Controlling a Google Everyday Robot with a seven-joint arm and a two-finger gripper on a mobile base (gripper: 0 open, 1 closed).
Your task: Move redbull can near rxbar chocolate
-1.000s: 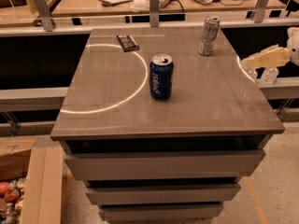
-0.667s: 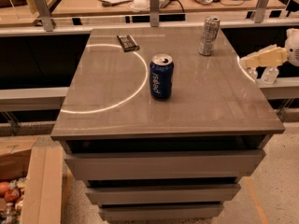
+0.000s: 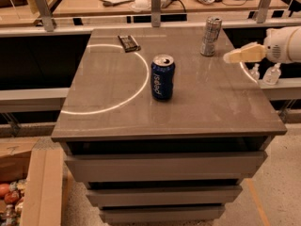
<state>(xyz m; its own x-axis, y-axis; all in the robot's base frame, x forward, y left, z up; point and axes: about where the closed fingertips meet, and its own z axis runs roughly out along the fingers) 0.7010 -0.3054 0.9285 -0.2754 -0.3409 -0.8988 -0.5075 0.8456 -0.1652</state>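
The redbull can (image 3: 210, 36), slim and silver-grey, stands upright near the far right of the grey table top (image 3: 117, 107). The rxbar chocolate (image 3: 128, 43), a flat dark bar, lies near the far left-centre edge. My gripper (image 3: 233, 56) reaches in from the right edge on a white arm, its cream-coloured fingers pointing left. It sits just right of the redbull can, slightly nearer the camera, and does not touch it.
A dark-blue Pepsi can (image 3: 162, 77) stands upright in the middle of the table, between the two task objects. Behind the table runs a rail with metal posts (image 3: 155, 6) and a cluttered desk. A cardboard box (image 3: 28, 192) sits on the floor at lower left.
The gripper has moved a little left, toward the redbull can. The cans and the bar have not moved.
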